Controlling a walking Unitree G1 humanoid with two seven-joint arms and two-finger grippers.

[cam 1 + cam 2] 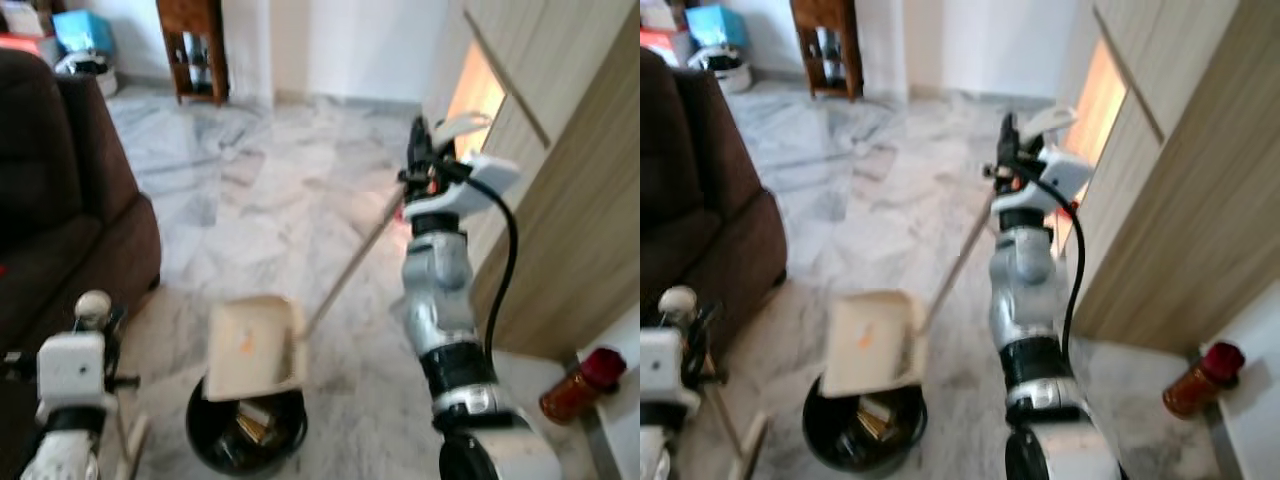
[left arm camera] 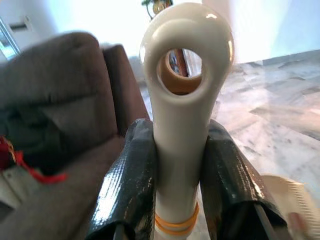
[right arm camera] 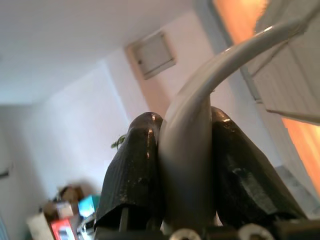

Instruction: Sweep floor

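A cream dustpan (image 1: pixel 250 345) hangs tilted over a black bin (image 1: pixel 245 432) that has rubbish in it. Its long pale handle (image 1: pixel 350 265) slopes up to my right gripper (image 1: pixel 418 165), which is raised and shut on the handle's curved top (image 3: pixel 187 150). At the lower left, my left gripper (image 1: pixel 103 328) is shut on the broom handle (image 2: pixel 180 125), a white stick ending in a round loop (image 1: pixel 93 308). The stick runs down past the bin's left side; the broom's head is hidden.
A brown sofa (image 1: pixel 60 200) stands close on the left. A wooden cabinet wall (image 1: pixel 570 200) lines the right, with a red-capped bottle (image 1: pixel 585 385) on the floor beside it. Marble floor (image 1: pixel 260 180) stretches ahead to a wooden shelf (image 1: pixel 195 45) and boxes (image 1: pixel 85 30).
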